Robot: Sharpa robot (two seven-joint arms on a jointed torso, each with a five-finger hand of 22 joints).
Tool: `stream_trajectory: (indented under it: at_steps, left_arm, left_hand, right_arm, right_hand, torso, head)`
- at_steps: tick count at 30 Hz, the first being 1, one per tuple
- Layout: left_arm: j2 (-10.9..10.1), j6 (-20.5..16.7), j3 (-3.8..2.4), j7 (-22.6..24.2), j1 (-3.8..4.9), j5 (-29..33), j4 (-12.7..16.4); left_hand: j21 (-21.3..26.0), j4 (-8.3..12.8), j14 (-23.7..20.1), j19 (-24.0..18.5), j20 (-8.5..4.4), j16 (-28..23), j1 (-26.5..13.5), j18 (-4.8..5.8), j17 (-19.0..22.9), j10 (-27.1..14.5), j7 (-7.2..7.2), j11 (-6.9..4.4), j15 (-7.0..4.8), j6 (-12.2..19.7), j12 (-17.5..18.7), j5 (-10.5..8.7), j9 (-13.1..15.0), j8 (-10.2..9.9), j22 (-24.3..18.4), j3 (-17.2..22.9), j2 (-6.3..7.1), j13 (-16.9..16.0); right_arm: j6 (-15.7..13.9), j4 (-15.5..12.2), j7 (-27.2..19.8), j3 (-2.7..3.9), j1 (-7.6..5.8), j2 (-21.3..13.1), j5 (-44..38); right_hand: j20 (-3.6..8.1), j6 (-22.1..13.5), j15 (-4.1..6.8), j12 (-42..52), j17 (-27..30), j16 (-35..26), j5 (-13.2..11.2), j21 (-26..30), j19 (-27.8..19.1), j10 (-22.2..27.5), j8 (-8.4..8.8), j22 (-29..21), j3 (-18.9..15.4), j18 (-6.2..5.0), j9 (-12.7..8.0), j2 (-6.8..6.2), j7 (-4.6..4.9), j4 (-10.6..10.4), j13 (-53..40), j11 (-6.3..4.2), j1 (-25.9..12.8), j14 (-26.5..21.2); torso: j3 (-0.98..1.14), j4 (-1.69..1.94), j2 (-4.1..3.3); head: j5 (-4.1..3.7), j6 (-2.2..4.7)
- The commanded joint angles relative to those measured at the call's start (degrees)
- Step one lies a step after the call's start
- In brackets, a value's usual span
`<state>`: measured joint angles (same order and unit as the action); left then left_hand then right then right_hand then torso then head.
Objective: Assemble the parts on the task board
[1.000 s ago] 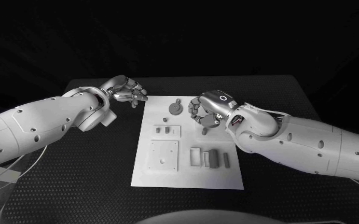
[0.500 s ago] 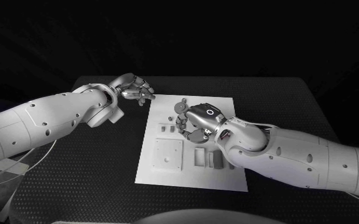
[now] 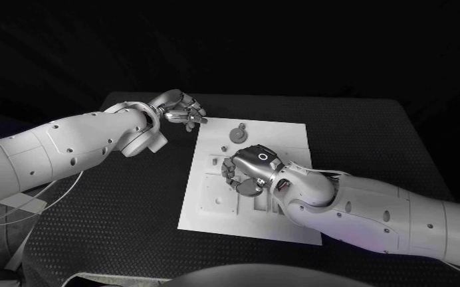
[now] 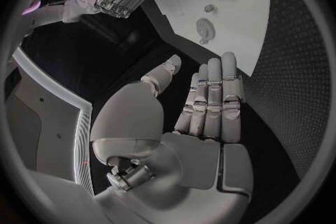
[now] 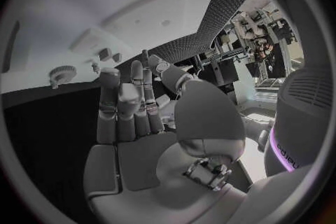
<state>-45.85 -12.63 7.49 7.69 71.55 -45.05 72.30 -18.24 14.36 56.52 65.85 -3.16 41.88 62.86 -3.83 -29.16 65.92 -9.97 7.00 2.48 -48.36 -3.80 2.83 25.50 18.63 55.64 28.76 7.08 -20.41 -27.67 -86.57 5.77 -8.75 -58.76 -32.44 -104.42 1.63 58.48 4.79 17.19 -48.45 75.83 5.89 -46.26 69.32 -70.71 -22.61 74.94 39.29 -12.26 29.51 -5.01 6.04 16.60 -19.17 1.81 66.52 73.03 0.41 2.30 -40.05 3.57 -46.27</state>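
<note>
Parts (image 3: 251, 202) lie on the board (image 3: 288, 137), mid-table. Right hand (image 3: 246, 169) hovers low over them, fingers mostly closed, seemingly holding one. Left hand (image 3: 180, 109) waits beside the board's far corner, extended, holding nothing.

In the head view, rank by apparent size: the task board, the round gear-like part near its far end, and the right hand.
1. task board
2. right hand, though it sits above the board, nearer the camera
3. round gear-like part
</note>
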Motion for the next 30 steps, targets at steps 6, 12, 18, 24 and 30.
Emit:
stream_trajectory:
  at_steps: [6, 12, 18, 24, 30]
  left_arm:
    - [0.0, -0.3, -0.03, 0.4, 0.06, 0.4, 0.3]
    - [0.1, -0.3, -0.03, 0.4, 0.06, 0.4, 0.4]
    - [0.0, -0.3, -0.03, 0.4, 0.06, 0.4, 0.4]
    - [0.1, -0.2, -0.03, 0.3, 0.06, 0.3, 0.4]
    - [0.0, -0.4, -0.03, 0.3, 0.06, 0.2, 0.5]
  left_hand:
    - [0.4, 0.0, 0.5, 0.4, 0.0, -0.3, 0.2, -2.73, -0.1, -0.2, -0.48, 0.04, -0.05, 0.0, -0.2, 0.1, -0.1, 0.1, -0.1, -0.2, -0.04, 0.0]
    - [0.4, 0.0, 0.5, 0.4, 0.0, -0.3, 0.2, -2.72, -0.2, -0.2, -0.48, 0.04, -0.05, 0.0, -0.2, 0.1, -0.1, 0.1, -0.1, -0.2, -0.04, 0.0]
    - [0.4, 0.0, 0.5, 0.4, 0.0, -0.4, 0.2, -2.72, -0.2, -0.2, -0.49, 0.04, -0.05, 0.0, -0.2, 0.1, -0.1, 0.1, -0.1, -0.2, -0.03, 0.0]
    - [0.4, 0.0, 0.5, 0.4, 0.0, -0.4, 0.2, -2.71, -0.3, -0.2, -0.49, 0.04, -0.05, 0.0, -0.2, 0.1, -0.1, 0.1, -0.1, -0.2, -0.04, 0.0]
    - [0.4, 0.0, 0.6, 0.4, -0.01, -0.4, 0.2, -2.72, -0.3, -0.2, -0.49, 0.04, -0.06, 0.0, -0.2, 0.1, -0.1, 0.1, -0.1, -0.2, -0.04, 0.0]
  right_arm:
    - [1.5, 1.1, 0.0, -0.12, 0.28, 0.9, -2.2]
    - [2.3, 1.6, 0.1, -0.41, 0.29, 1.1, -2.3]
    - [3.2, 2.2, 0.0, -0.69, 0.29, 1.0, -1.7]
    - [3.7, 2.6, -0.1, -0.72, 0.5, 1.5, -1.6]
    - [3.7, 3.3, 0.0, -0.73, 0.7, 1.7, -1.7]
  right_hand:
    - [0.33, 0.2, 0.42, -0.1, -0.1, -0.3, 0.2, -0.3, 0.0, -3.3, -0.29, 1.0, 0.3, -2.74, 0.1, 0.1, 0.04, 0.0, -0.1, -0.69, 0.6, 0.0]
    - [0.34, 0.2, 0.42, -0.1, -0.1, -0.3, 0.2, -0.3, 0.0, -3.3, -0.28, 1.0, 0.3, -2.74, 0.1, 0.13, 0.04, 0.0, -0.1, -0.69, 0.6, 0.0]
    - [0.34, 0.2, 0.42, -0.2, -0.1, -0.3, 0.2, -0.3, 0.0, -3.4, -0.27, 1.0, 0.3, -2.74, 0.1, 0.16, 0.05, 0.0, -0.1, -0.69, 0.5, 0.0]
    - [0.34, 0.2, 0.41, -0.2, -0.2, -0.3, 0.2, -0.3, 0.0, -3.4, -0.25, 1.0, 0.3, -2.74, 0.1, 0.19, 0.05, 0.0, -0.1, -0.69, 0.5, 0.0]
    - [0.34, 0.2, 0.42, -0.2, -0.2, -0.3, 0.2, -0.2, 0.0, -3.4, -0.24, 1.0, 0.3, -2.74, 0.1, 0.23, 0.05, 0.0, -0.1, -0.69, 0.5, 0.0]
  torso:
    - [0.0, -0.06, 0.01]
    - [0.01, -0.02, 0.02]
    - [0.03, -0.06, 0.01]
    - [0.03, -0.02, -0.01]
    - [-0.01, -0.02, 0.01]
  head:
    - [0.87, -0.47]
    - [1.1, -0.67]
    - [1.25, -0.84]
    - [1.38, -1.03]
    - [1.32, -1.22]
